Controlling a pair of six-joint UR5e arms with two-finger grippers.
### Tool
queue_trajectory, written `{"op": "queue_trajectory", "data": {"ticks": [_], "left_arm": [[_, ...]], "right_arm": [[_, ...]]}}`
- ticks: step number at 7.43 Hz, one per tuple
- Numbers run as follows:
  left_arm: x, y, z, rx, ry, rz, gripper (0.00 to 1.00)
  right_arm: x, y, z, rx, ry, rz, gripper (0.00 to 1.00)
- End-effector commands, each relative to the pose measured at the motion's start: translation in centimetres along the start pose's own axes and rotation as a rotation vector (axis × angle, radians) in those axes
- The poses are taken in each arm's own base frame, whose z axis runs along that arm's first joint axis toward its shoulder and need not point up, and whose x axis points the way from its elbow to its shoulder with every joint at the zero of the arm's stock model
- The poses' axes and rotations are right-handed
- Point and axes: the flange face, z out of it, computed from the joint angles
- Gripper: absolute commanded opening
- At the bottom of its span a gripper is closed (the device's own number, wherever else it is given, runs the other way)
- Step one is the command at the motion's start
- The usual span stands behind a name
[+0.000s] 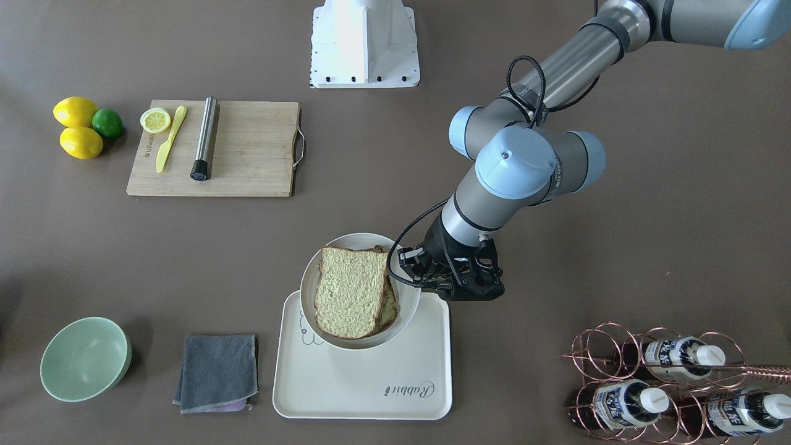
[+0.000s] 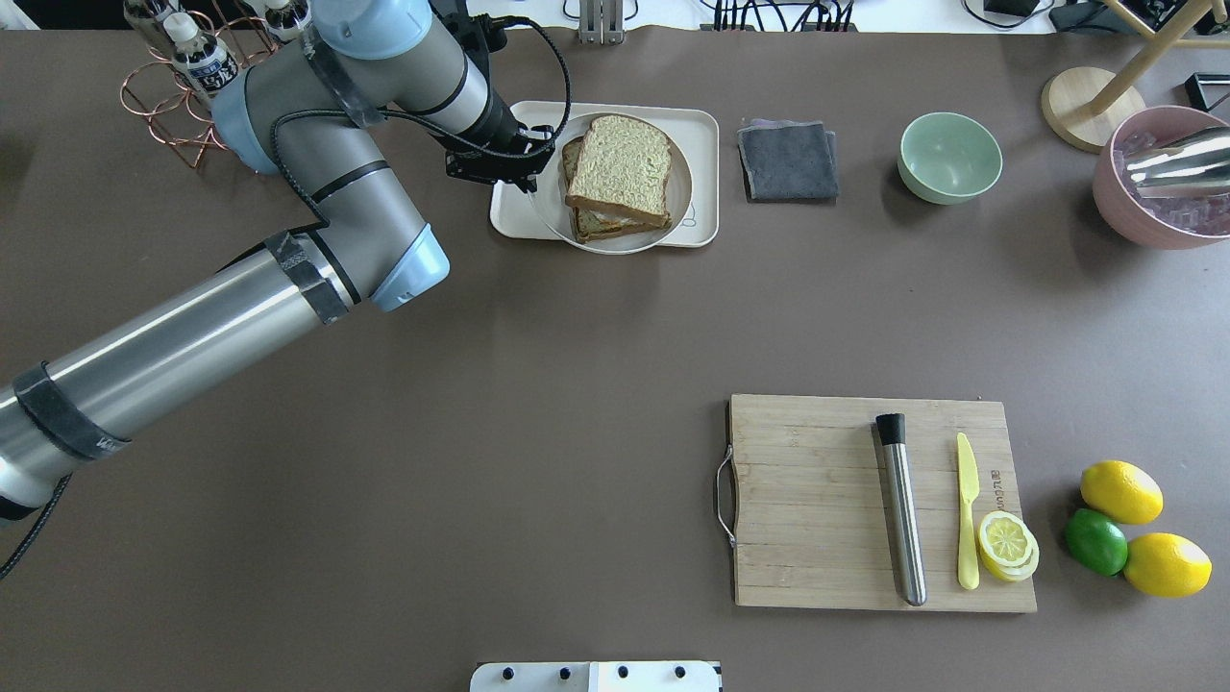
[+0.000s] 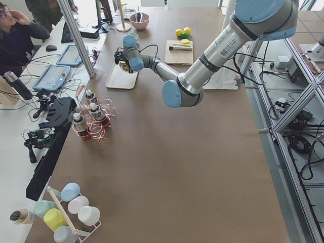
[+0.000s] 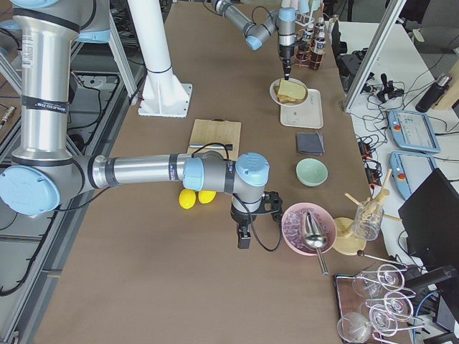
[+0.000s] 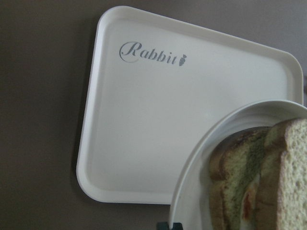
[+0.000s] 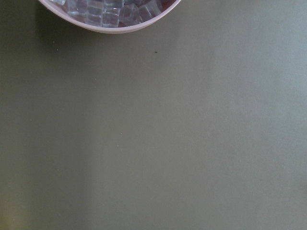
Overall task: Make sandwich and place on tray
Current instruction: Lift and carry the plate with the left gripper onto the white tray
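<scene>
**Here, the plated sandwich is held at the tray by the left gripper**

Exterior front-facing: A matt brown table surface (image 1: 587, 259) is seen, with the white robot base (image 1: 364, 43) at its far edge. The left gripper (image 1: 408, 279) is pinched on the rim of the round white plate (image 1: 346, 238), which carries the sandwich of two brown-crusted wholegrain slices (image 1: 351, 290). The plate is seen over the far end of the cream rectangular tray with "Rabbit" script (image 1: 364, 383), its rim jutting past the tray's far edge. It is held clear of the tray. A folded grey cloth (image 1: 216, 371) lies just beside the tray, and a pale green bowl (image 1: 84, 358) lies past the cloth.

Overhead exterior: A wide bare stretch of table is shown between the tray and the bamboo cutting board (image 2: 817, 500). A copper wire bottle rack (image 2: 159, 101) stands close to the left arm, near the table's far edge. A pink bowl of ice (image 2: 1148, 211) sits at the far right.

Exterior left: Operators' desks and a seated person (image 3: 15, 35) are seen along one long edge of the table, and metal frame posts along the other.

Exterior right: The right gripper (image 4: 244, 240) hangs over bare table, just beside the pink bowl and near two yellow lemons (image 4: 197, 197). Its fingers are spread.

Left wrist-mounted: The tray's bare floor fills most of the view. The plate's rim and the sandwich's edge, with orange between the slices, are seen at lower right.

Right wrist-mounted: Only brown surface and the pink bowl's rim at the top are shown.
</scene>
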Motion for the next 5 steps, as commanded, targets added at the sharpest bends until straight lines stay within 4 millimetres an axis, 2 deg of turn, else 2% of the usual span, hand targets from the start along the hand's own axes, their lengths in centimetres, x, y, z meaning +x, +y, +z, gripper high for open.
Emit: {"op": "queue_trajectory", "data": {"ticks": [1, 3, 5], "left_arm": [[-0.4, -3.7, 2.7, 0.023, -0.009, -0.012, 0.0], [-0.3, -5.5, 5.2, 0.059, -0.024, -0.015, 0.0], [-0.9, -6.0, 7.3, 0.09, -0.052, -0.016, 0.0]], "right_arm": [[-0.1, -0.1, -0.1, 0.002, 0.0, -0.001, 1.0], [0.0, 0.0, 0.0, 0.001, 0.0, -0.001, 1.0], [-0.1, -0.1, -0.1, 0.002, 0.0, 0.0, 1.0]]}}
